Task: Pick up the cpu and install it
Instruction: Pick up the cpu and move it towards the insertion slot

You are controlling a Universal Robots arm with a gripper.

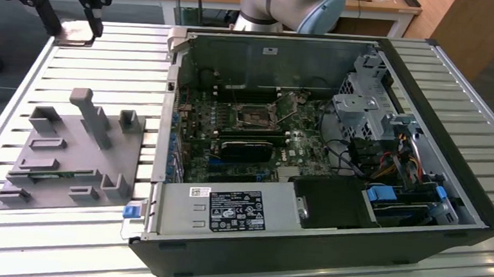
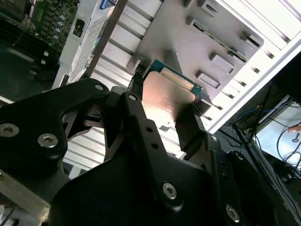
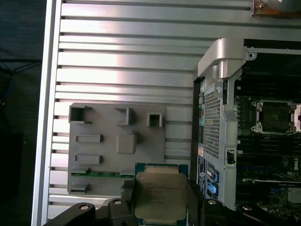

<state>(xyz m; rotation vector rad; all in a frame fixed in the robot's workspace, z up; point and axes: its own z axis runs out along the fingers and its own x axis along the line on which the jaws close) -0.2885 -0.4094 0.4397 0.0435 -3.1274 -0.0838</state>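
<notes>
Grasp stage, chip in transit. The cpu (image 3: 159, 192) is clamped between the black jaws, whose two fingers (image 2: 188, 129) press on opposite edges of the chip – a wide grip set by the chip's own width. Being square, the cpu has no distinct long axis. In the first wrist view its edges run parallel to those of the grey tray (image 3: 150, 150), and its silvery metal top faces the camera, turned away from the slatted bench (image 3: 122, 61). In the second wrist view the same metal top (image 2: 165, 96) shows as a reflective plate with a thin green rim at its far edge.

The chip hangs clear above the bench and touches neither tray nor case. In the exterior view the jaws stand high toward the exterior view's left, beyond the tray (image 1: 86, 167) and to the side of the open computer case (image 1: 309, 245).

A thin green memory stick (image 3: 101, 173) lies in a slot of the tray. The metal-framed socket (image 3: 275, 115) sits on the motherboard inside the case – well apart from the held cpu – and appears near the board's middle in the exterior view (image 1: 256, 115).
</notes>
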